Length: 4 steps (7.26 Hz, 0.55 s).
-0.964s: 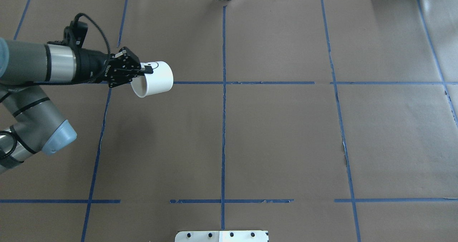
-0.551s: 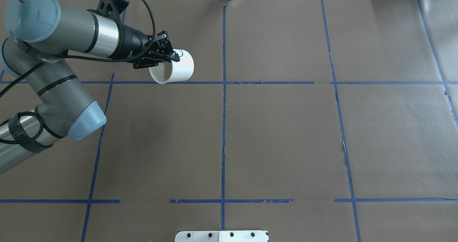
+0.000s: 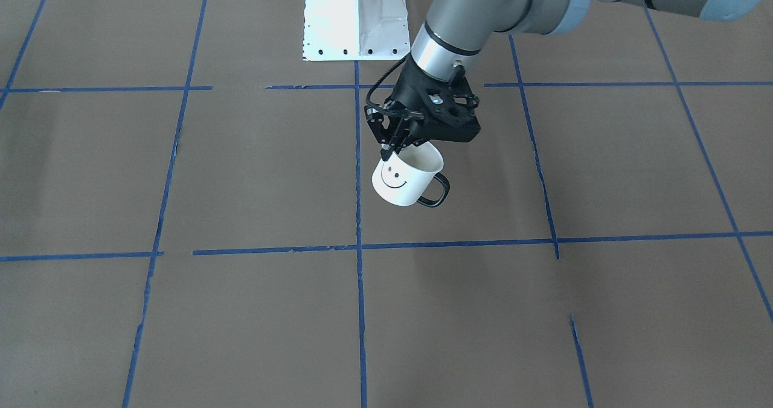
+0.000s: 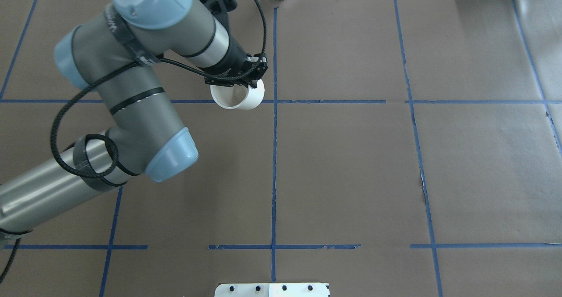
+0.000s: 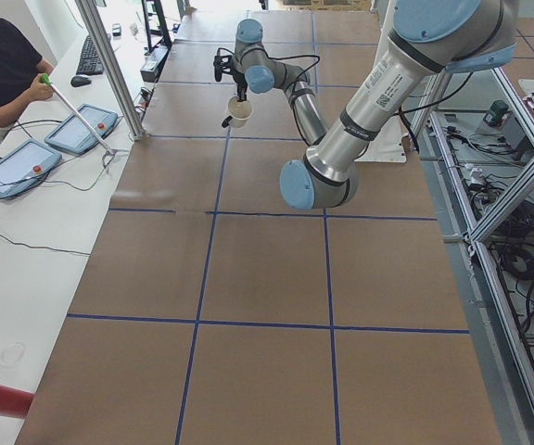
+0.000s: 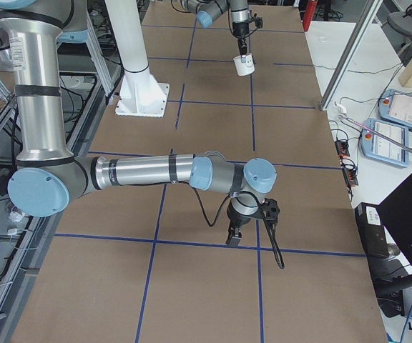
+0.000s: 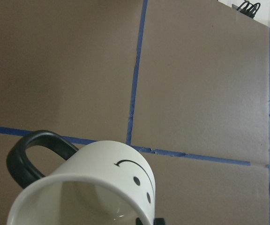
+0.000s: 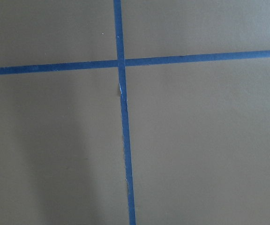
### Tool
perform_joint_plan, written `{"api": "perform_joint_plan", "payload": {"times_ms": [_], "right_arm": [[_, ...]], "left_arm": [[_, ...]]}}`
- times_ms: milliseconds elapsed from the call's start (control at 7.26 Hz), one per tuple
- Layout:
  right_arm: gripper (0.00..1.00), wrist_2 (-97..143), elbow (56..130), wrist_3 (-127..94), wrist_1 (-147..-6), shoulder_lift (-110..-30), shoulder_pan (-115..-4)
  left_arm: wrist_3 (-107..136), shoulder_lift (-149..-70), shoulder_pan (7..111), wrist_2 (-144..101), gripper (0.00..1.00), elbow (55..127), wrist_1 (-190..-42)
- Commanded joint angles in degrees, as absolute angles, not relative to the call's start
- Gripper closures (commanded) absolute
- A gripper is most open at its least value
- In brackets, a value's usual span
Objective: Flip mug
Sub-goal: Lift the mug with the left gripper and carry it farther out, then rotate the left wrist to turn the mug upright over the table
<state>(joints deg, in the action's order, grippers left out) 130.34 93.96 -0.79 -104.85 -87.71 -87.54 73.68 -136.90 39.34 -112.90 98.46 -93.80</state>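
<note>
Left fingers (image 3: pixel 388 148) are closed on the rim of the mug (image 3: pixel 401 181), pinching its wall just above the smiley face (image 3: pixel 395 177); the mug hangs tilted over the tabletop (image 3: pixel 241 172), mouth upward, dark handle (image 3: pixel 438 194) on the robot's left; from overhead it lies just beside a crossing of blue tape lines (image 4: pixel 274 101); right fingers (image 6: pixel 233 238) hover over the tabletop, wide open.
</note>
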Motion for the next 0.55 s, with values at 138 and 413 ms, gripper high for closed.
{"api": "perform_joint_plan", "payload": {"times_ms": [138,413], "right_arm": [[0.00,130.34,93.96,-0.79,-104.85,-87.71,-87.54],[0.00,130.34,94.04,-0.79,-104.85,-87.71,-87.54]], "left_arm": [[64.69,-146.13,29.21,-102.78,1.00,89.00,-84.38],[62.77,-156.05,28.57,-102.57,1.00,77.31,-78.96]]}}
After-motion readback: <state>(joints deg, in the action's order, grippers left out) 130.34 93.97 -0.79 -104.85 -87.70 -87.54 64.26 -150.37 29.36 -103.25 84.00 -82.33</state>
